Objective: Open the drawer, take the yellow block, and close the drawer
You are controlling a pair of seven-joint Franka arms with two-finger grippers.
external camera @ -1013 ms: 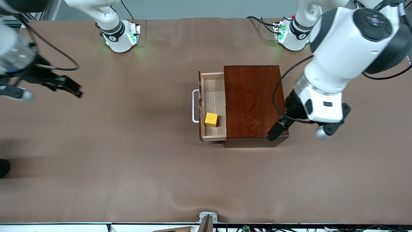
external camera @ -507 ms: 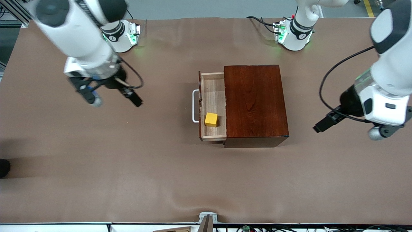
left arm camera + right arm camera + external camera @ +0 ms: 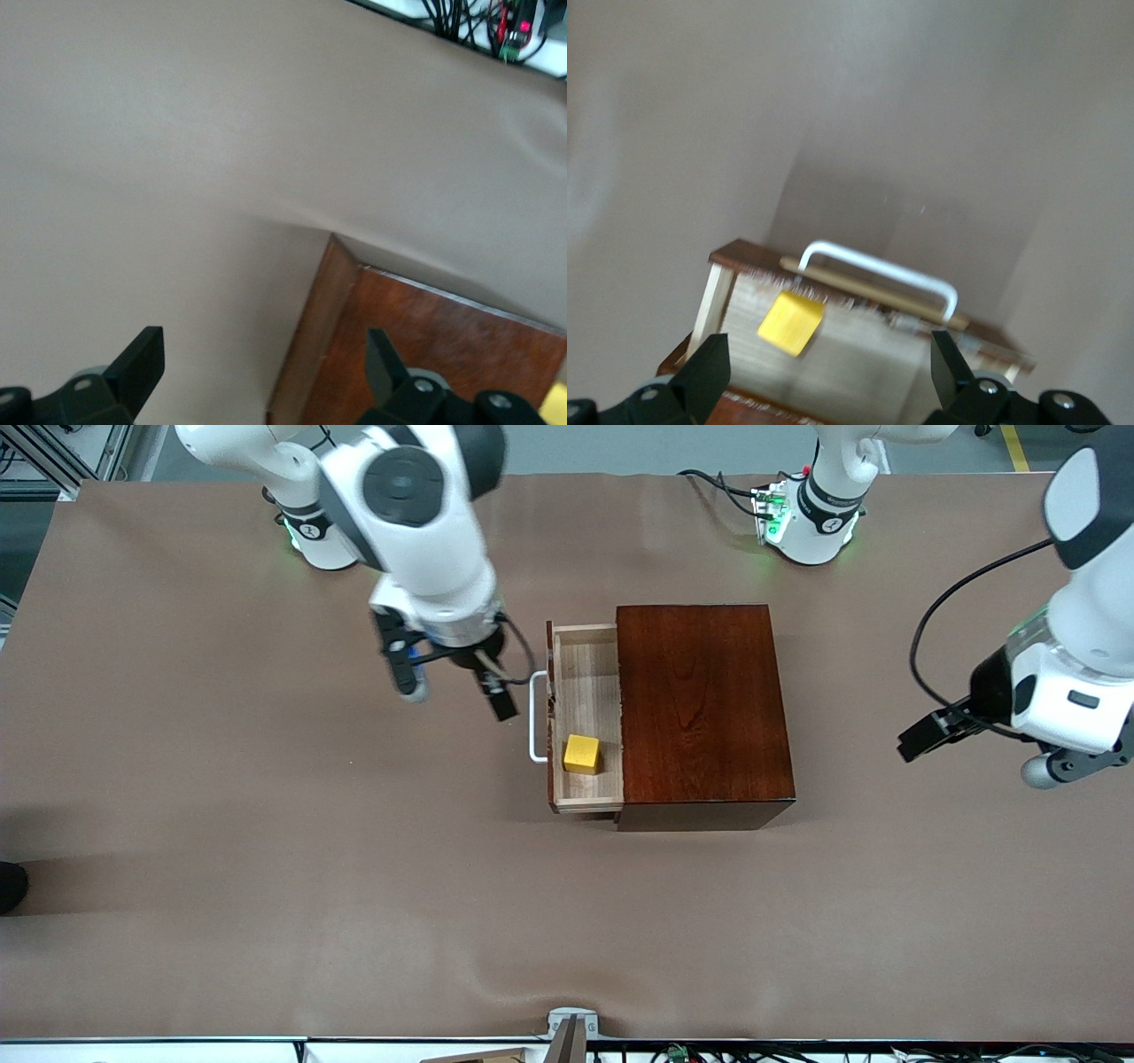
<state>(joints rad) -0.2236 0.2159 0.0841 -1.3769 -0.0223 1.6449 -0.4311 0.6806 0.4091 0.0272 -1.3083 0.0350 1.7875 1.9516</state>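
The drawer (image 3: pixel 586 691) stands pulled out of the mahogany box (image 3: pixel 700 708), its white handle (image 3: pixel 535 717) toward the right arm's end. The yellow block (image 3: pixel 582 754) lies in the tray, in the corner nearer the front camera. My right gripper (image 3: pixel 498 695) is open and empty, up in the air just beside the handle. In the right wrist view its fingers (image 3: pixel 713 359) frame the tray (image 3: pixel 859 354), with the block (image 3: pixel 791 323) and handle (image 3: pixel 877 268) between them. My left gripper (image 3: pixel 921 740) is open and empty over bare table beside the box (image 3: pixel 443 354).
Brown cloth covers the table (image 3: pixel 266 850). The two arm bases (image 3: pixel 328 527) (image 3: pixel 811 514) stand along the edge farthest from the front camera. A metal bracket (image 3: pixel 571 1027) sits at the edge nearest that camera. A dark object (image 3: pixel 11 886) shows at the right arm's end.
My right arm has swung in from the right arm's end of the table to the drawer handle. My left gripper has pulled away from the box toward the left arm's end.
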